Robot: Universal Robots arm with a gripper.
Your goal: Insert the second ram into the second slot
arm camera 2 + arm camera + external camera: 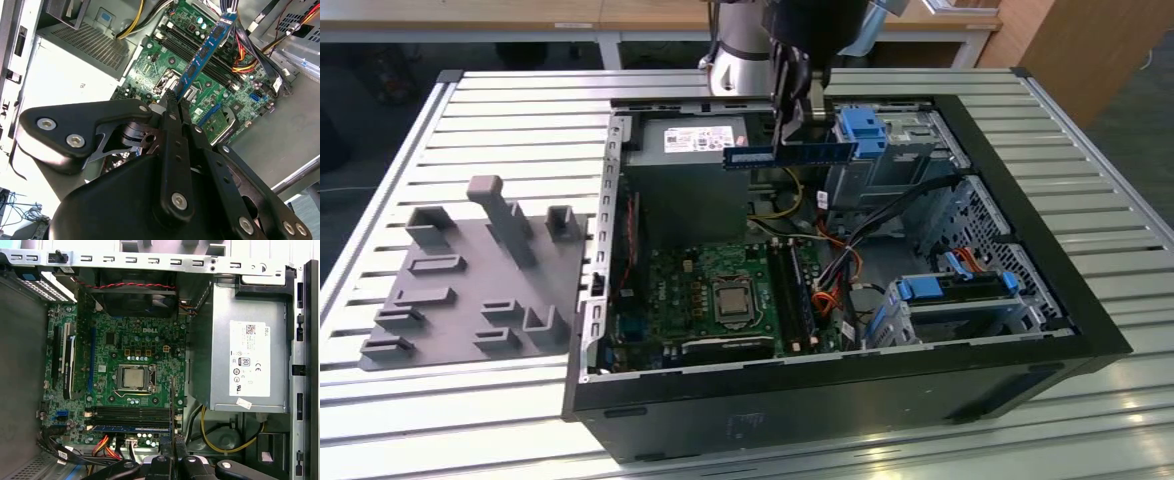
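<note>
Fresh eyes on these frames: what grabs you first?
The gripper, jaws shut on the second ram, holds the blue stick level over the open computer case, near the power supply in the exterior view. Down inside lies the green motherboard with its uncovered processor. A grey fixture tray sits on the slatted table at the exterior view's left.

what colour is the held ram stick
Blue: the thin, long circuit-board ram stick shows best in the second wrist view.

Exterior view looks down obliquely; both wrist views closely overlook the motherboard [167,60] [115,340].
</note>
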